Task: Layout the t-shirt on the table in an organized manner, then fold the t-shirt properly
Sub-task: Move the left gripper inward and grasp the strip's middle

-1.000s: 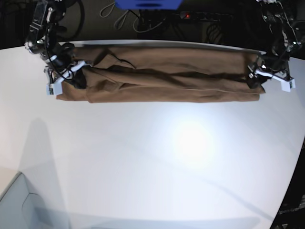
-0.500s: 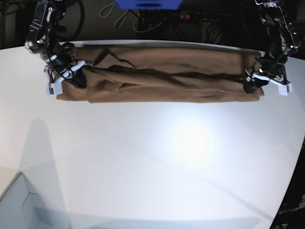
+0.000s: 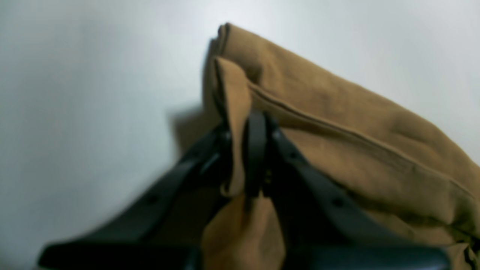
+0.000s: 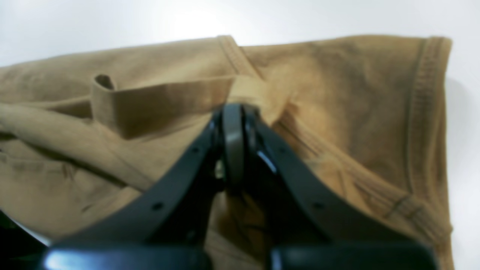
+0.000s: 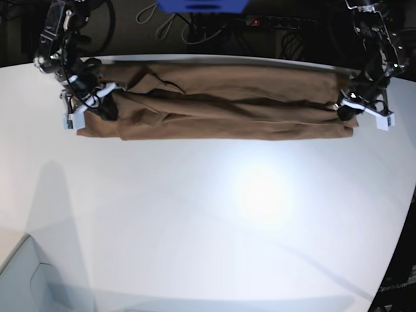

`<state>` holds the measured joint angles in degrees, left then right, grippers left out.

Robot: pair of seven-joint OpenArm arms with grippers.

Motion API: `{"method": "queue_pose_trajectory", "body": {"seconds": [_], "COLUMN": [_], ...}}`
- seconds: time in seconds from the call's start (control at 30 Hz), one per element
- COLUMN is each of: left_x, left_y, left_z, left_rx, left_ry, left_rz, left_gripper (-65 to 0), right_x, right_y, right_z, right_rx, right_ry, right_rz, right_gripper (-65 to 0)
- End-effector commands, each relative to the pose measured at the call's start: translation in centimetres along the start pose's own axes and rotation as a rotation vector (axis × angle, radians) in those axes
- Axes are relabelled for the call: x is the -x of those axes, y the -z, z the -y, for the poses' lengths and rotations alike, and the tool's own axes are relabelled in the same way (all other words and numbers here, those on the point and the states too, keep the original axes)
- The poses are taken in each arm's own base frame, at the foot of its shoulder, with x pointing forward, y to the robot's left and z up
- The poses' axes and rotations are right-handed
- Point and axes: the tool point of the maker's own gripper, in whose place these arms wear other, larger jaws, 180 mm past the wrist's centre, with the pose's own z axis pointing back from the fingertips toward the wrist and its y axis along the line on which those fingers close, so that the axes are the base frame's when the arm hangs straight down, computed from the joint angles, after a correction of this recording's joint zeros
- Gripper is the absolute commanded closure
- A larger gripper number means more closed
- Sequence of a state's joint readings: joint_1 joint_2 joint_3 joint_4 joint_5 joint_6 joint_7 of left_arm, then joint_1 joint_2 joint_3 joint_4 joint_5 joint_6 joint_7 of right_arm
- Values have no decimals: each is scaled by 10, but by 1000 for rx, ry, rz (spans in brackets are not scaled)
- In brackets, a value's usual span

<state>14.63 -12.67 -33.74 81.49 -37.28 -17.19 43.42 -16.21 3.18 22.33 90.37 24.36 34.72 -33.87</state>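
The brown t-shirt (image 5: pixel 221 104) lies stretched in a long folded band across the far part of the white table (image 5: pixel 208 221). My left gripper (image 5: pixel 346 110) is shut on the shirt's end at the base view's right; in the left wrist view the left gripper (image 3: pixel 243 150) pinches a fold of the t-shirt (image 3: pixel 337 127). My right gripper (image 5: pixel 97 104) is shut on the other end at the base view's left; in the right wrist view the right gripper (image 4: pixel 232 142) clamps the t-shirt (image 4: pixel 337 97) near a sleeve hem.
Cables and a blue object (image 5: pixel 201 5) lie on the dark floor beyond the table's far edge. The table's curved edge runs down the right side (image 5: pixel 400 240). A pale box corner (image 5: pixel 26 279) sits at the bottom left.
My left gripper has moved slightly down and closed on the shirt's end. The right arm has barely moved.
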Motion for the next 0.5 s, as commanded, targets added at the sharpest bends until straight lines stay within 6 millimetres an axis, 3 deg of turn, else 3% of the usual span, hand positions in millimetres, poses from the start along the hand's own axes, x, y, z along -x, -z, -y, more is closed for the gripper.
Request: {"method": "queue_pose_trajectory", "body": {"seconds": [0.0,0.13,0.33,0.47], "left_x": [-4,-42,-84,-95], "left_y": [-4,-17,-35,-47], "left_z": [-3,-2,14,30], "left_rx": [-24,-35,-21,-4], "left_ry": [34,47,109,162], "left_rz": [-18,87,200,206], "left_gripper": [-2,-2,-2,-2], "right_x": [-13,-13,-9,-12], "right_y": [-2,-1,10,18], "right_z": [-1,-4,-36,-52], "right_rx": [-9,-17,-100,-145], "right_ry": [-17,-17,-46,-64], "right_rz": [40,38,21,20], "right_gripper": [0,0,0,0]}}
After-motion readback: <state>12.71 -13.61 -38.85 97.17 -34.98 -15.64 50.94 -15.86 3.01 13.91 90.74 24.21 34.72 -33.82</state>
